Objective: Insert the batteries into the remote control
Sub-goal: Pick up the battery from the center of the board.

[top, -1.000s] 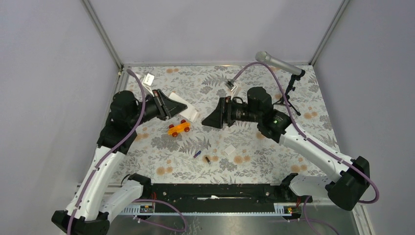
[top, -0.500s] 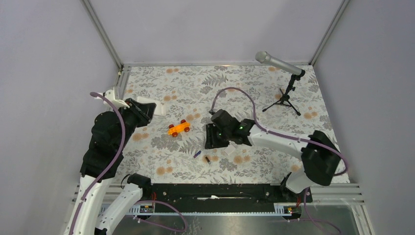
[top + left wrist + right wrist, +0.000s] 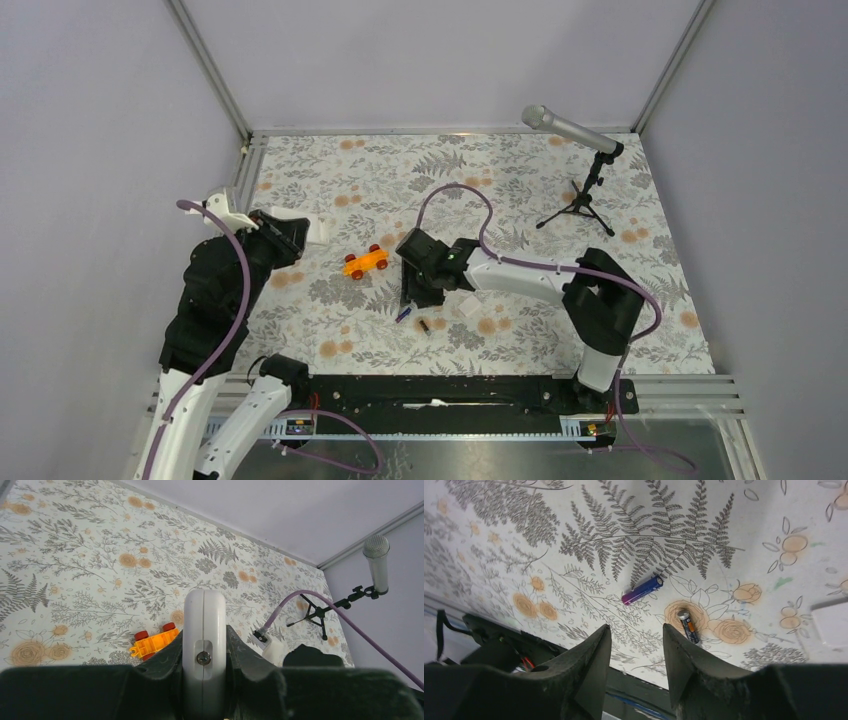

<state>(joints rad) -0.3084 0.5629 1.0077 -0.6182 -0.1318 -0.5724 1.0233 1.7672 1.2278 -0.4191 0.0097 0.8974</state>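
At centre left of the top view, left gripper clamped on the small white-grey rectangular plastic remote control, held clear of the floral-patterned worktop. From the left wrist camera, handset seen edge-on between both fingers, a screw in its narrow side. Near the middle of the top view, right gripper partly open, holding nothing, low over the worktop. In the right wrist view, thin blue-purple cylindrical battery lying just beyond the fingertips. Dark brown-black cylindrical battery lower right of it, close but apart. Small orange plastic toy car just left of the right gripper.
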